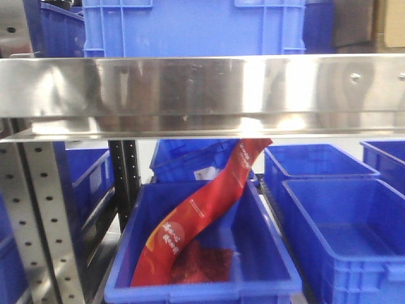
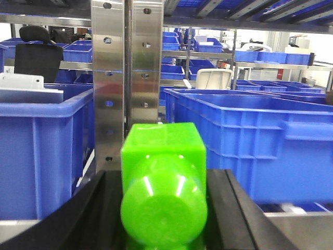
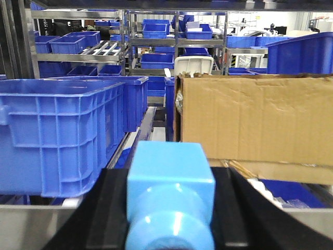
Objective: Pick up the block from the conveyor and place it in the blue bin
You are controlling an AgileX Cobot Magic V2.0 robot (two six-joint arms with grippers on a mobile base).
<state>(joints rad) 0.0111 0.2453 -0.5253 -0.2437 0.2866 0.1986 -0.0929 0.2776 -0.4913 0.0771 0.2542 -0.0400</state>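
We see 2 blocks, each a glossy plastic cube with a round stud on its near face. The green block (image 2: 162, 151) sits clamped tight in the left gripper (image 2: 165, 179), with a blue bin (image 2: 250, 140) beyond on the right. The pale blue block (image 3: 169, 166) is clamped likewise in the right gripper (image 3: 170, 177), with a cardboard box (image 3: 255, 120) far right.

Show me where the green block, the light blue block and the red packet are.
green block (image 2: 164, 187): left wrist view, on its rounded front end.
light blue block (image 3: 170, 200): right wrist view, on its rounded front end.
red packet (image 1: 200, 212): front-facing view, on the middle of its long curved body.
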